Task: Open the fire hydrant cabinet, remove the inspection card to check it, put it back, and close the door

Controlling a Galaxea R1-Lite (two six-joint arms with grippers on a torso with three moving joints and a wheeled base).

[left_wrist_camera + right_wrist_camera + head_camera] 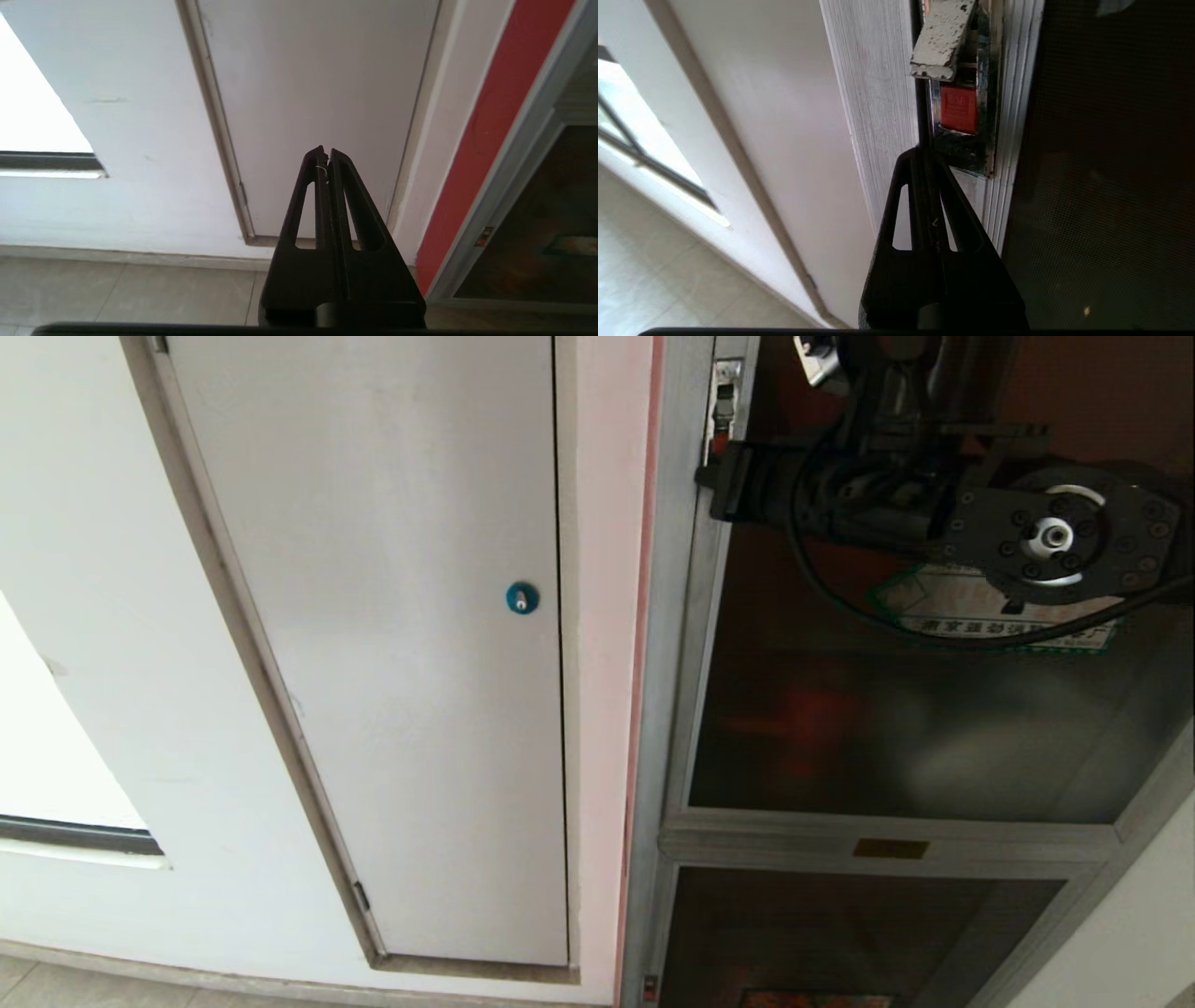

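The fire hydrant cabinet (pixel 674 663) stands at the right, framed in silver. Its door (pixel 887 728), dark tinted glass, carries a green-bordered sticker (pixel 943 607) that my right arm partly covers. The latch (pixel 958 108) on the door's edge has a red insert, with a worn silver lever (pixel 943 39) tipped out above it. My right gripper (pixel 924 153) is shut with nothing in it. Its tips sit at the seam between cabinet frame and door, just below the latch. My left gripper (pixel 327 151) is shut and hangs low, facing the white wall. The inspection card is out of view.
A plain white panel with a blue round lock (pixel 522 598) fills the wall left of the cabinet. A smaller glass panel (pixel 822 933) sits under the door. A bright window (pixel 56 756) is at the far left, above the tiled floor (pixel 117 294).
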